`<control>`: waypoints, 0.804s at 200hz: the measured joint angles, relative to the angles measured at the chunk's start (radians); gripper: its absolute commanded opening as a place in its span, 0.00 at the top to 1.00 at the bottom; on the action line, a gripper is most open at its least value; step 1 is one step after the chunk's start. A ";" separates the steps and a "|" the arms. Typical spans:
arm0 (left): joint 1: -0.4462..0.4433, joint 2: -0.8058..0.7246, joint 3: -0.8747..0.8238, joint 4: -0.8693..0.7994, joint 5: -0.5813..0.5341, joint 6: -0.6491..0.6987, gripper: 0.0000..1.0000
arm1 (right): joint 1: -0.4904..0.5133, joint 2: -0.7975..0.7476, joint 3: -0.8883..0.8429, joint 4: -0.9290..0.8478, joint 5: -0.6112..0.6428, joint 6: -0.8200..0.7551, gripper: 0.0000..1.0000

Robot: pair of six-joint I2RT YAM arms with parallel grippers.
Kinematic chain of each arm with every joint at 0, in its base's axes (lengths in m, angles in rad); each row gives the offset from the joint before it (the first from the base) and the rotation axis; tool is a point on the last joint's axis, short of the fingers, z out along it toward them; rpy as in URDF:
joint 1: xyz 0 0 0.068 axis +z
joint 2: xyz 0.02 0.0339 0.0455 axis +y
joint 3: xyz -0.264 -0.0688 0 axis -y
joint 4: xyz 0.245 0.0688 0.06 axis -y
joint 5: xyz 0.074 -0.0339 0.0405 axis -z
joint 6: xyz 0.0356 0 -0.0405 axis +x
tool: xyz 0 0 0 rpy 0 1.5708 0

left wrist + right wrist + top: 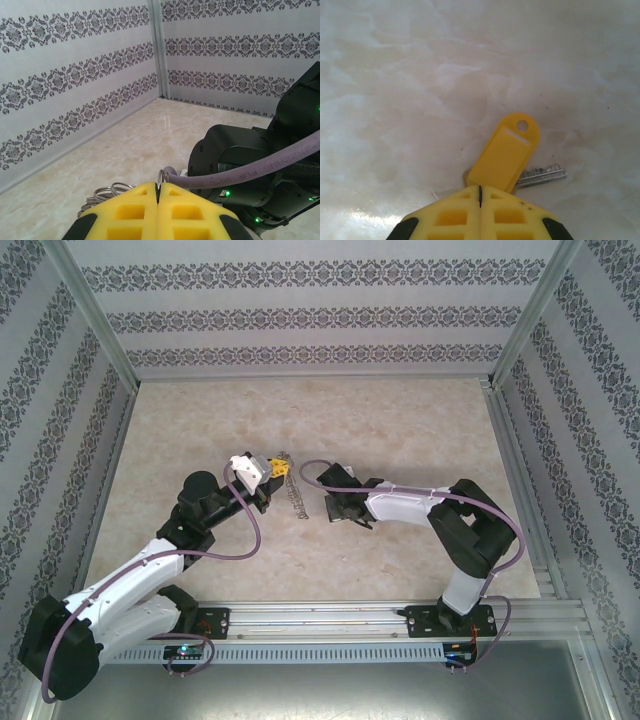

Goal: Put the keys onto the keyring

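My left gripper (277, 471) is shut on the keyring (291, 490), a grey metal hoop with a jagged fringe that hangs from its tips towards the table. In the left wrist view the yellow jaws (159, 192) pinch a thin loop of the keyring (162, 176), and more wire loops (107, 192) lie to the left. The key (506, 156), with a flat yellow tag and a short silver blade (543, 175), lies on the table. My right gripper (480, 192) is shut, its tips over the near end of the yellow tag. Whether anything is pinched there is hidden.
The marble-patterned table (400, 430) is ringed by patterned walls (320, 315) and a metal rail (400, 615) along the near edge. The right arm's black wrist and purple cable (250, 172) sit close in front of the left gripper.
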 measured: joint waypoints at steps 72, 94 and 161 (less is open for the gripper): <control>0.000 0.011 0.000 -0.001 0.016 -0.027 1.00 | -0.176 -0.291 -0.097 0.073 -0.195 -0.042 1.00; 0.000 0.037 0.000 -0.001 0.028 -0.035 1.00 | -0.234 -0.362 -0.103 0.125 -0.316 -0.052 1.00; 0.000 0.161 0.023 -0.002 0.107 -0.065 1.00 | -0.367 -0.529 -0.257 0.359 -0.686 -0.029 1.00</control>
